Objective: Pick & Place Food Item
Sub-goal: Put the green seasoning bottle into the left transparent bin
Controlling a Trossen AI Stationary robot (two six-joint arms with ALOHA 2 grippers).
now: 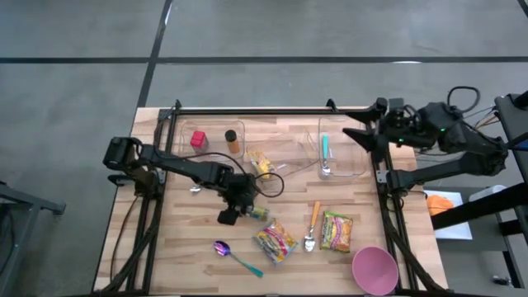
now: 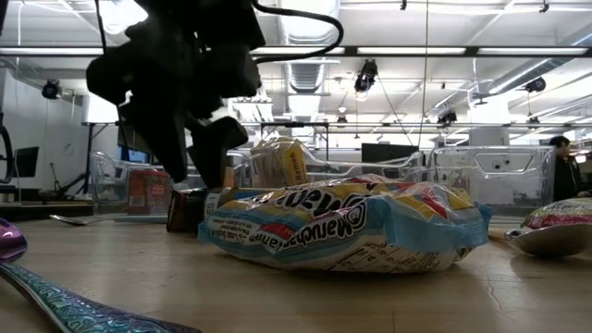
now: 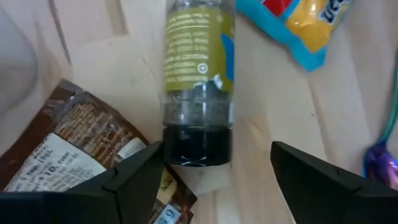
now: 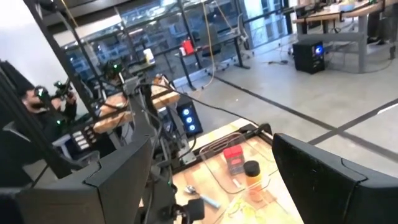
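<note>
A clear bottle with a yellow-green label and a black cap lies on its side on the wooden table, also seen in the high view. A brown packet lies flat beside the cap. My left gripper is open and low over the table at its middle. One finger stands on each side of the cap, and one of them is over the brown packet's edge. My right gripper is open and empty, raised above the far right of the table. My left gripper's fingers stand on either side of the bottle's cap with a gap on the one side that shows. I cannot tell whether the other finger touches the cap or the brown packet under it.
A blue and yellow noodle packet lies just near of the bottle. A green snack bag, two spoons and a pink bowl lie toward the near edge. Three clear bins stand at the far side, and a yellow packet lies in the middle one.
</note>
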